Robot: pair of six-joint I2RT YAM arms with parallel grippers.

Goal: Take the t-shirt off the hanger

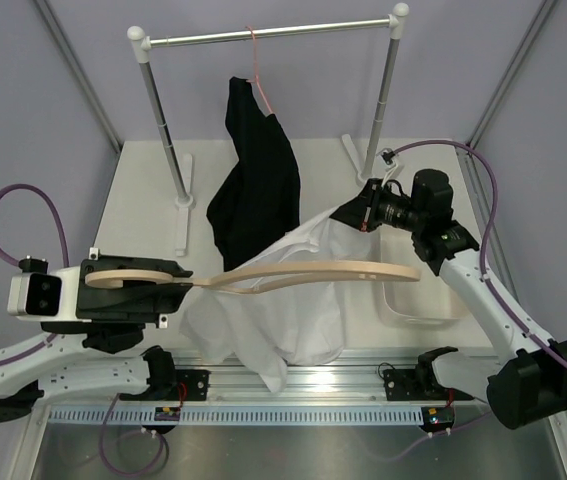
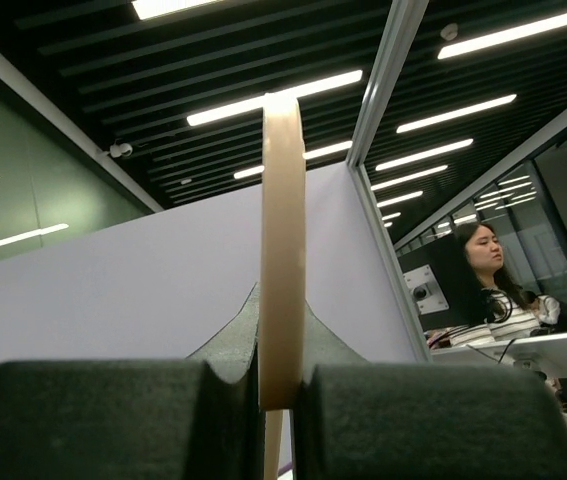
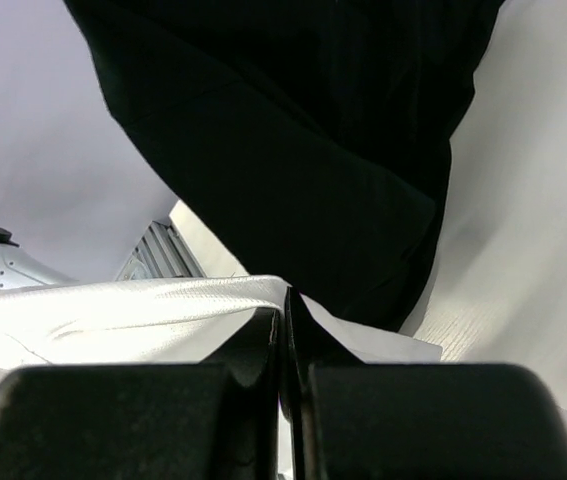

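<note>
Cream table under t-shirt, lavender partitions

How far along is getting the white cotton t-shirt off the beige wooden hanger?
Done: left gripper clamps the beige wooden hanger, right gripper pinches the white cotton t-shirt. In hand: the hanger looks bare. Left: nothing, the shirt is off the hanger.

My feed shows the t-shirt as plain white with no print. The hanger is light beige wood, and it reads pale cream edge-on in the left wrist view. The garment behind is solid black, on a thin pink wire hanger. The rail is silver with white end caps, the tabletop off-white, the walls lavender. The left gripper and right gripper are dark grey-black.
</note>
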